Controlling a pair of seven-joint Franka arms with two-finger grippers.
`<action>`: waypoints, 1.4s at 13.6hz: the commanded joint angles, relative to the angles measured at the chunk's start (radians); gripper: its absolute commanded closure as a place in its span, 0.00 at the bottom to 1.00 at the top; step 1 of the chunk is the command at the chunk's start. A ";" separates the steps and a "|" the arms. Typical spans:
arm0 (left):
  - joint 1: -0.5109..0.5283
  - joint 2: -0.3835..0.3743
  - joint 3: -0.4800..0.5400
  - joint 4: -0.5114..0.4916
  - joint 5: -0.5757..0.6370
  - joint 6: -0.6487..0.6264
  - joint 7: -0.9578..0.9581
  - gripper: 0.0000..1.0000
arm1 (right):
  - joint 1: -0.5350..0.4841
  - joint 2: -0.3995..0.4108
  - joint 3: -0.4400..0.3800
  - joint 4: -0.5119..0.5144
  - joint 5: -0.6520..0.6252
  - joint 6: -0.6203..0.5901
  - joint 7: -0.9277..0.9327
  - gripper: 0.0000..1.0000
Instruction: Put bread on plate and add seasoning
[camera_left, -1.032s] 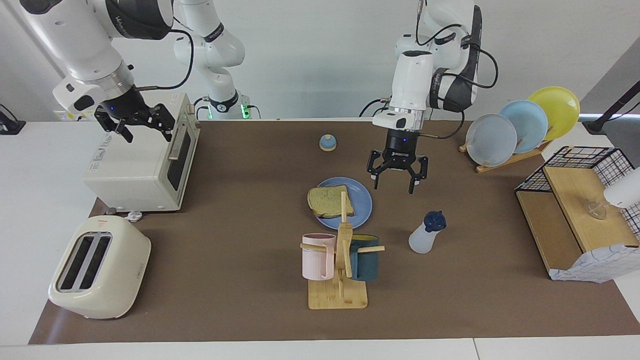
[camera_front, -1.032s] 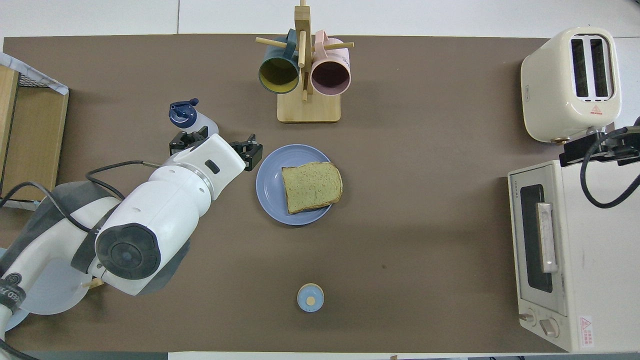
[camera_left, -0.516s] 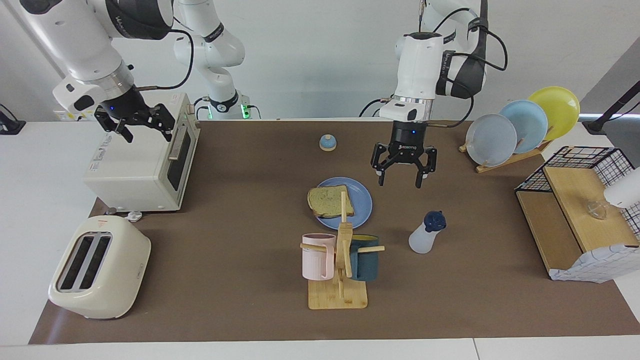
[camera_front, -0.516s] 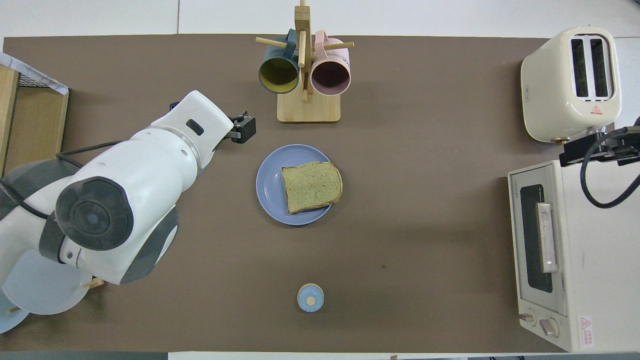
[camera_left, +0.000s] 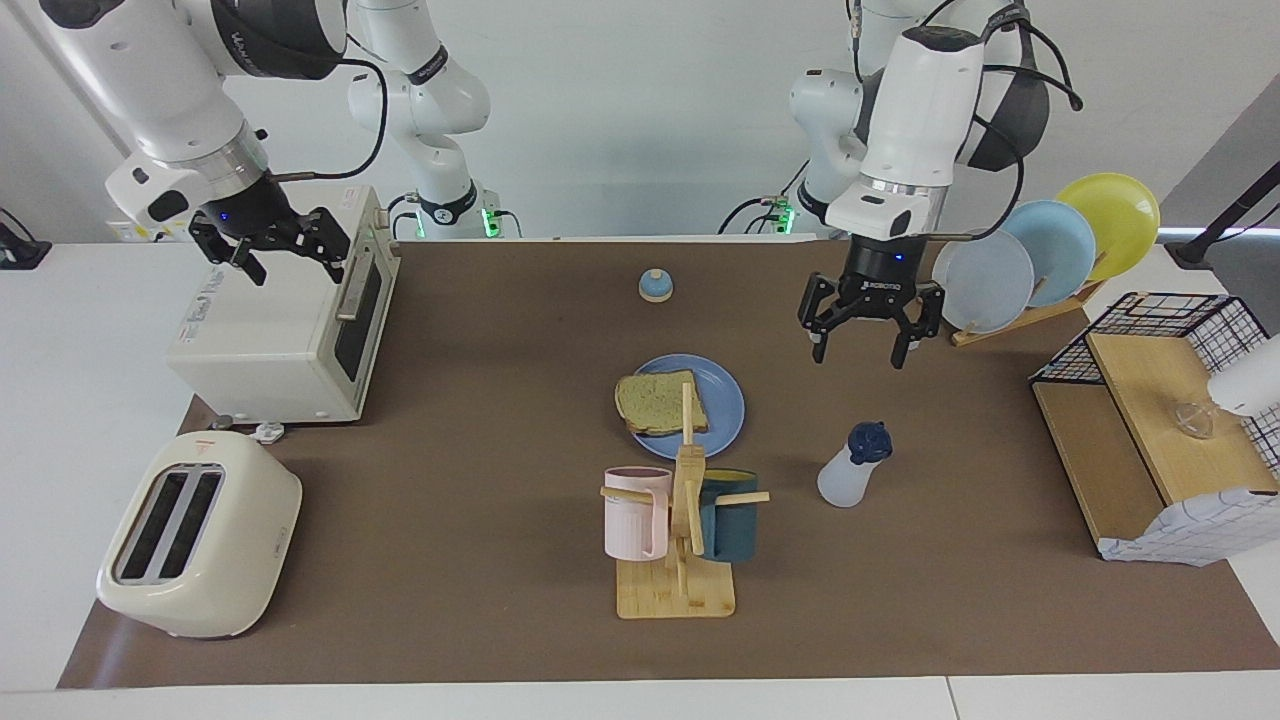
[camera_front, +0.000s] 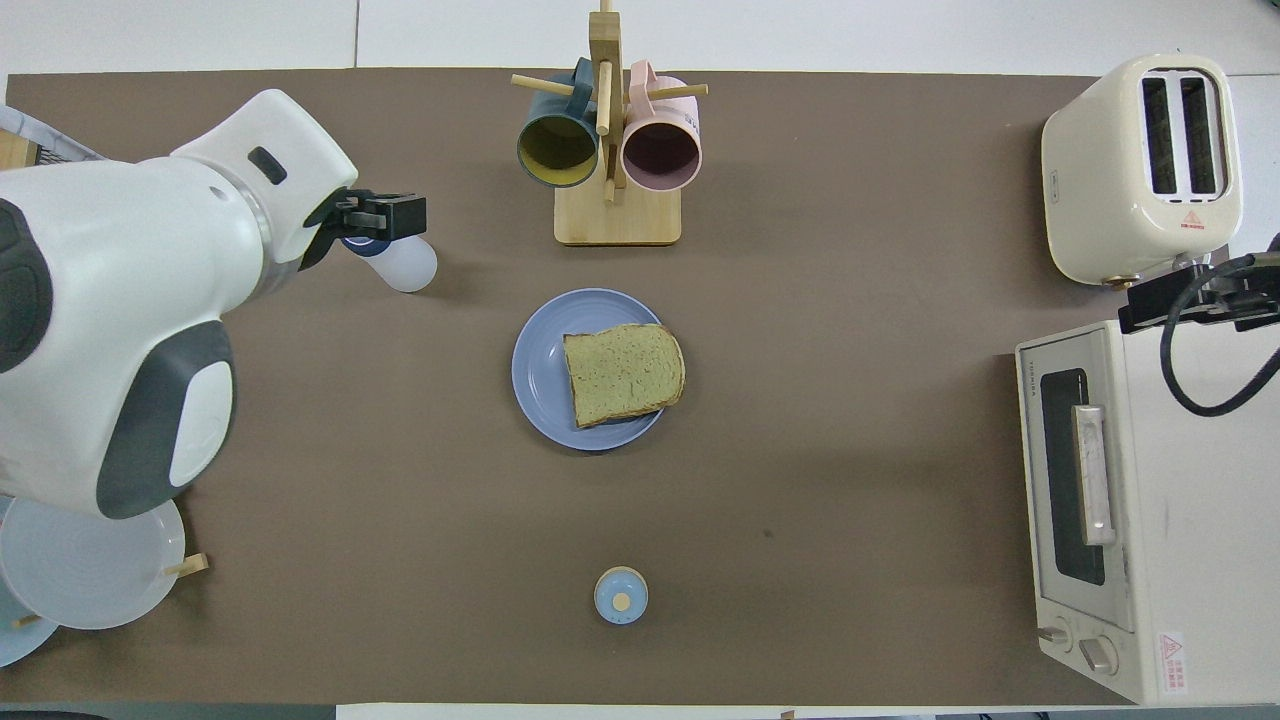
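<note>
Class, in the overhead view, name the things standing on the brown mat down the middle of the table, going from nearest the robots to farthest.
Small domed bell → blue plate with the bread on it → wooden mug rack holding a teal mug and a pink mug.
</note>
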 joint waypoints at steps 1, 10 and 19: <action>0.082 0.006 -0.007 0.052 -0.030 -0.117 0.146 0.00 | -0.009 -0.010 0.009 -0.004 -0.010 -0.008 0.003 0.00; 0.254 -0.092 0.006 0.048 -0.085 -0.474 0.432 0.00 | -0.009 -0.010 0.009 -0.004 -0.010 -0.008 0.003 0.00; 0.289 -0.122 -0.004 0.034 -0.079 -0.602 0.364 0.00 | -0.009 -0.010 0.009 -0.004 -0.010 -0.008 0.003 0.00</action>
